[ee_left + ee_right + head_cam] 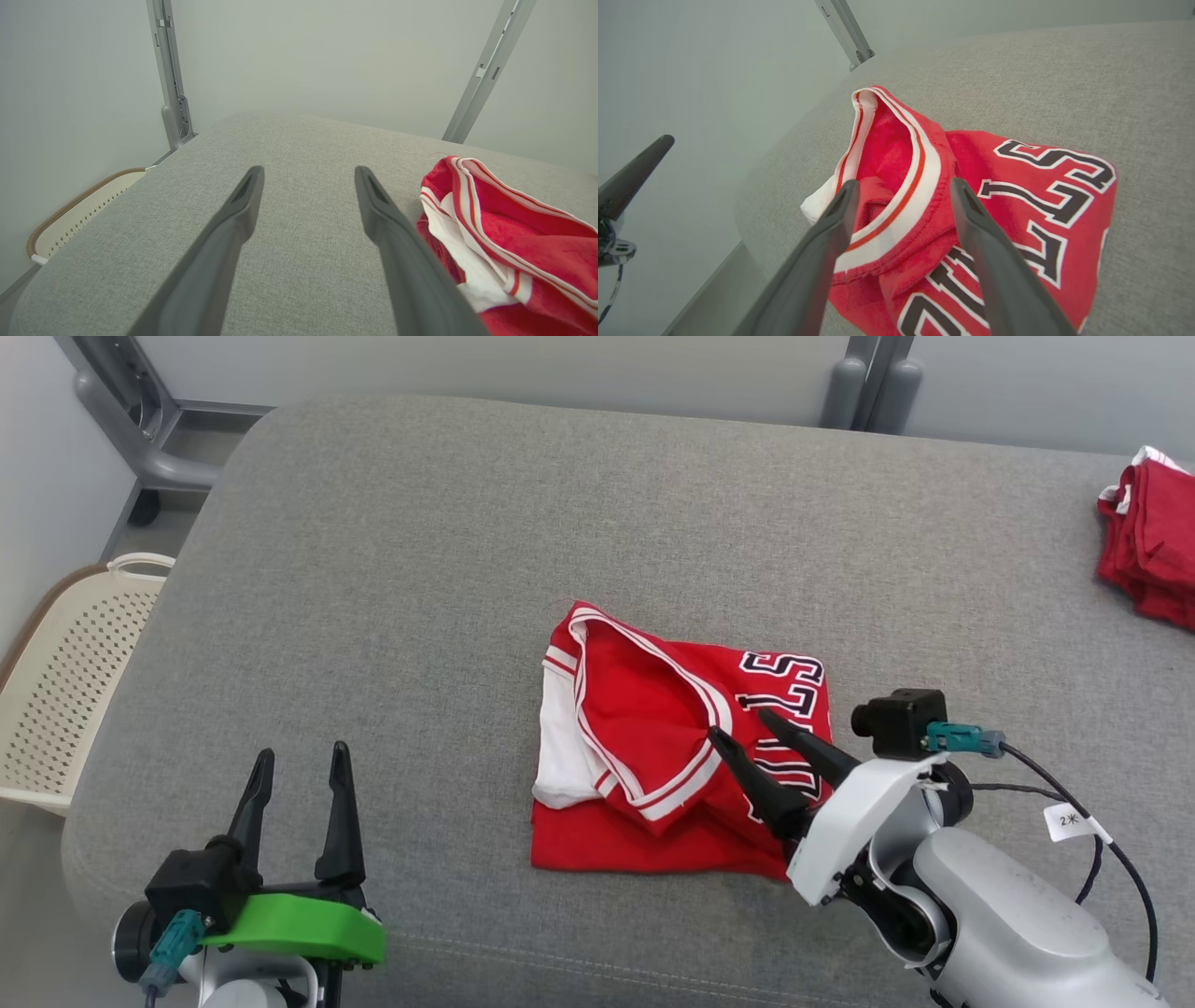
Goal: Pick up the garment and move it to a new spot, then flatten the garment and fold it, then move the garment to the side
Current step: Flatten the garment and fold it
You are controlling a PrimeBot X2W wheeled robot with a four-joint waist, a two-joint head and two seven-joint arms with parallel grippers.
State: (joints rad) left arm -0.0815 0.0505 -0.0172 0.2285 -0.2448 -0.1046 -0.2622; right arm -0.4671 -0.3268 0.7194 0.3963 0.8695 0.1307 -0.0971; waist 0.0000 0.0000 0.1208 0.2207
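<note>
R gripper (738,723) open, angled over garment (635,709)

- Garment (644,756): red jersey with white-and-red striped trim and black letters outlined in white.
- Loosely folded and rumpled; a trimmed opening gapes on top, and a white patch shows at its left edge.
- Lies near the middle of the grey surface (420,569).

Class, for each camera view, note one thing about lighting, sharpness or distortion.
Head view: soft, even light, red jersey sharp, little shadow. Left wrist view: wide lens makes the open left gripper loom oversized. Right wrist view: jersey lettering crisp beyond the right gripper, no glare.
</note>
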